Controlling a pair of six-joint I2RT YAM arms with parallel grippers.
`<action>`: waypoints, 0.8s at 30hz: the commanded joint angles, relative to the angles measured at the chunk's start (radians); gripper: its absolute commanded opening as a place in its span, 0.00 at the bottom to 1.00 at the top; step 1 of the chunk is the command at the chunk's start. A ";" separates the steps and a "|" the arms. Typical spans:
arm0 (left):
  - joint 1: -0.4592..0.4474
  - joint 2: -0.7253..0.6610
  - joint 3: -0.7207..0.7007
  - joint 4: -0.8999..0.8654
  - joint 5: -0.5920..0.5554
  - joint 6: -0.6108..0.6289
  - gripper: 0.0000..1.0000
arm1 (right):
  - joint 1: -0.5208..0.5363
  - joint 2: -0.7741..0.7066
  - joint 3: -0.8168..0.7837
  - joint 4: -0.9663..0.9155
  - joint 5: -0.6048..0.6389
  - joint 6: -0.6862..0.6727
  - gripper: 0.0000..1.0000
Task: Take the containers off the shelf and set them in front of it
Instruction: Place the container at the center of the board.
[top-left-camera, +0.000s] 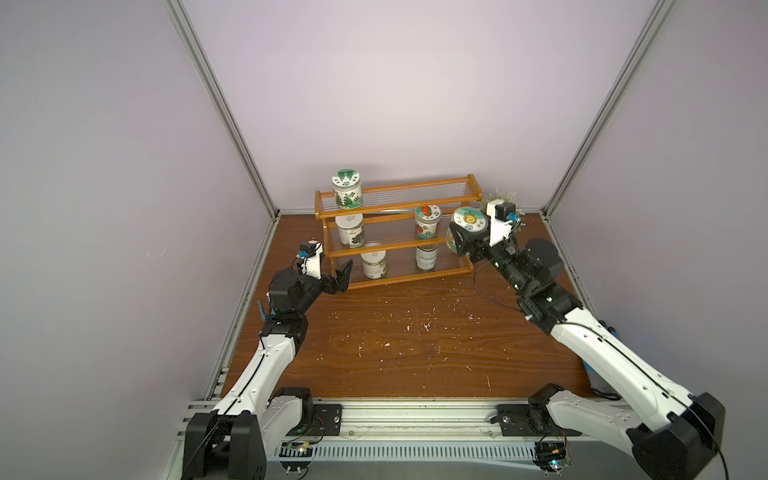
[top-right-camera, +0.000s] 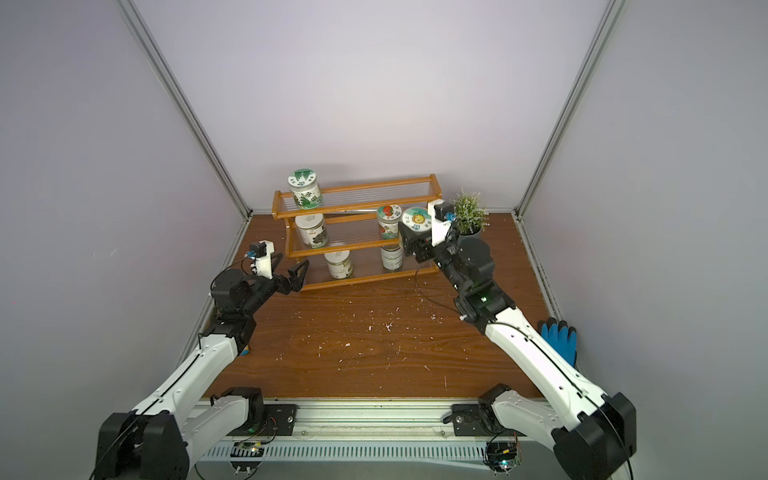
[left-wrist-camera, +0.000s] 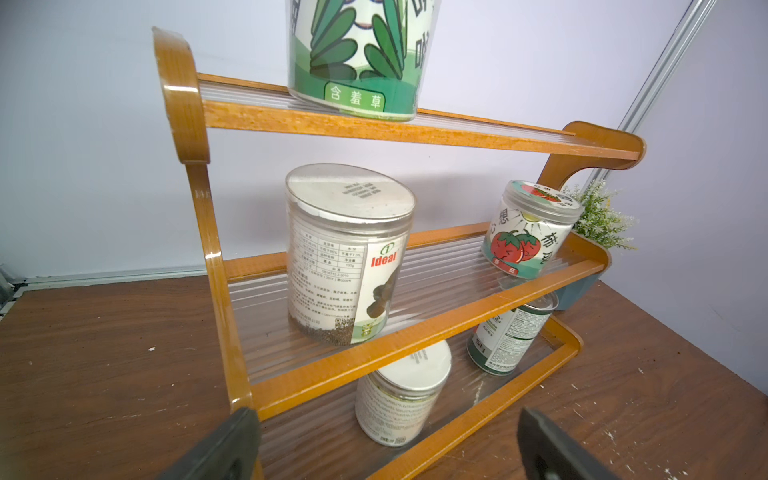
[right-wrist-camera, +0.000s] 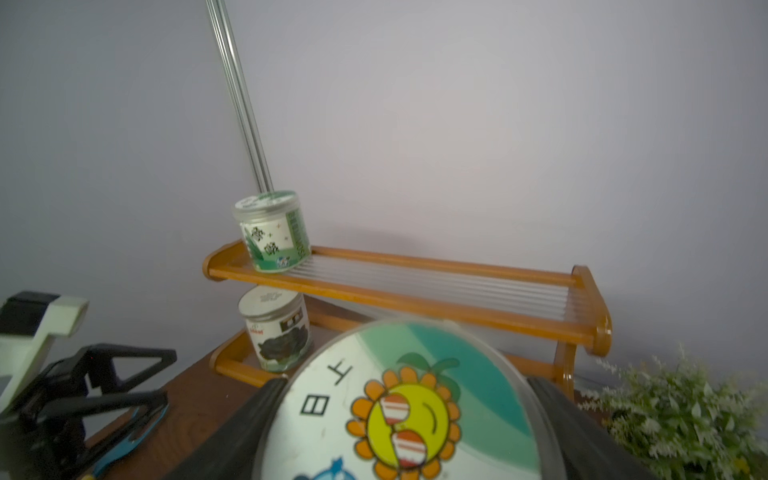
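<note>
The orange-brown shelf (top-left-camera: 399, 206) stands at the back of the table. On its top tier is a green-tree jar (top-left-camera: 347, 189). The middle tier holds a plain jar (top-left-camera: 350, 230) and a red-fruit jar (top-left-camera: 428, 222). Another plain jar (left-wrist-camera: 403, 399) and a can (top-left-camera: 427, 257) stand on the bottom tier. My right gripper (top-left-camera: 469, 237) is shut on the yellow-flower jar (right-wrist-camera: 399, 415), holding it in the air off the shelf's right end. My left gripper (top-left-camera: 334, 266) is open and empty at the shelf's left end, level with the middle tier.
A small green plant (top-right-camera: 469, 214) in a blue-grey pot stands right of the shelf, just behind my right wrist. A blue glove (top-right-camera: 559, 338) lies at the table's right edge. White crumbs speckle the wooden table (top-left-camera: 395, 345). Grey walls close in on three sides.
</note>
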 joint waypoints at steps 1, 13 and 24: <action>-0.016 -0.020 -0.011 0.028 -0.013 -0.006 1.00 | 0.026 -0.100 -0.133 0.049 0.071 0.019 0.56; -0.027 -0.034 -0.024 0.025 -0.028 -0.014 1.00 | 0.045 -0.130 -0.530 0.308 0.199 0.046 0.57; -0.030 -0.037 -0.025 0.022 -0.037 -0.009 1.00 | 0.005 0.158 -0.623 0.641 0.271 0.043 0.60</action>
